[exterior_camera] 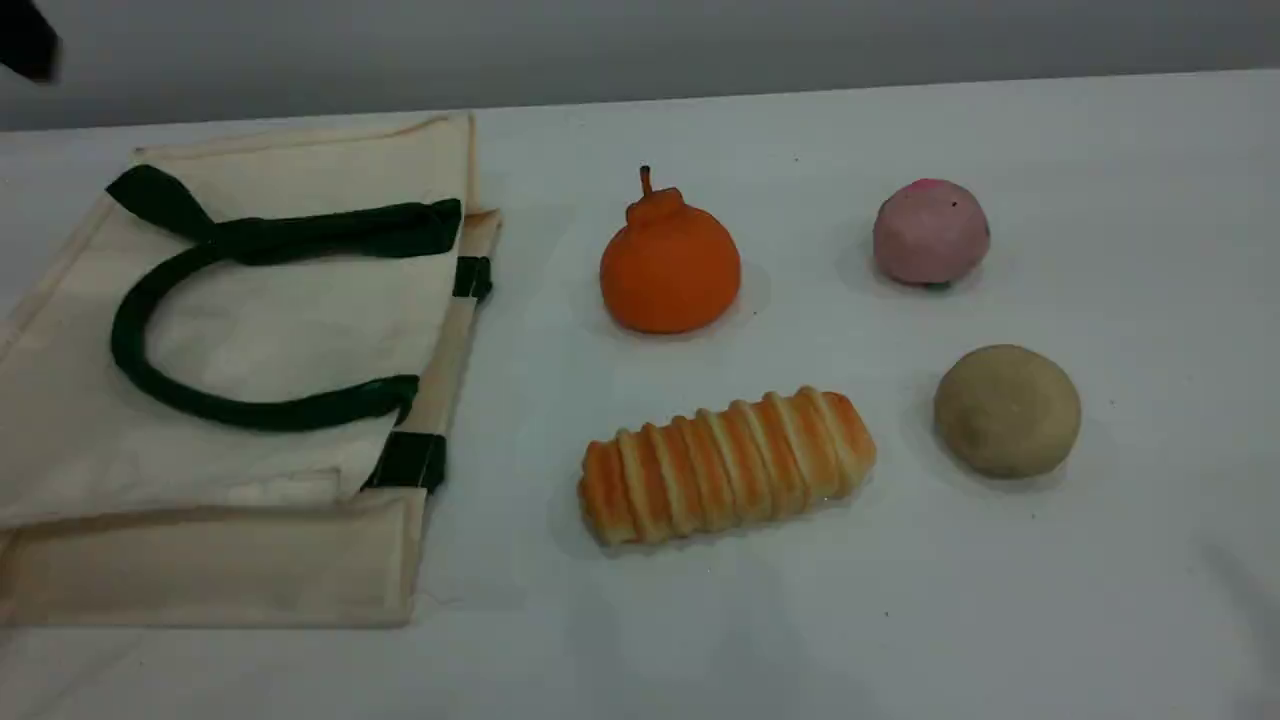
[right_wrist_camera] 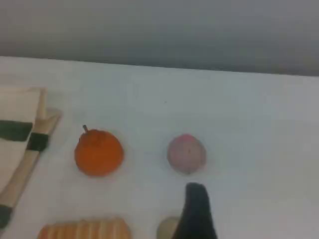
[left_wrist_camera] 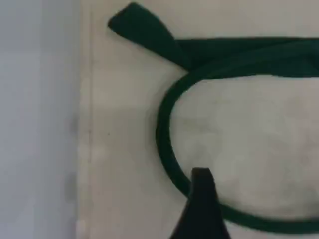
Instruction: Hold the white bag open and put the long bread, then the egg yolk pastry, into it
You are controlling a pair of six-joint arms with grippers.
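White cloth covers the table [exterior_camera: 1000,620], with a plain grey wall behind it. At the table's left the bag [exterior_camera: 300,310] lies flat and folded — cream canvas with stitched hems, its mouth edge turned toward the food. Two thick dark green handles [exterior_camera: 150,370] lie on its upper face, one a rounded loop, the other flattened and crossing it; green patches show at the mouth edge.

Taking the bag as landmark: the bread [exterior_camera: 725,465] lies just right of its lower corner, apart from the canvas, a long golden-orange loaf with pale crosswise ridges. Farther right of the bread sits the pastry [exterior_camera: 1007,410], a smooth dull tan ball. An orange fruit [exterior_camera: 668,265] with a short stem stands right of the bag's upper patch, beyond the bread, and a matte pink ball [exterior_camera: 930,232] sits beyond the pastry. All four stand apart, and none lies between the bread and the bag's mouth.

The left gripper [left_wrist_camera: 200,209] hangs over the bag, its dark fingertip above the looped handle — jaws spread, gripping nothing. The right gripper [right_wrist_camera: 195,211] hovers above the pastry side of the table, with the pink ball ahead of it, jaws likewise spread and empty.
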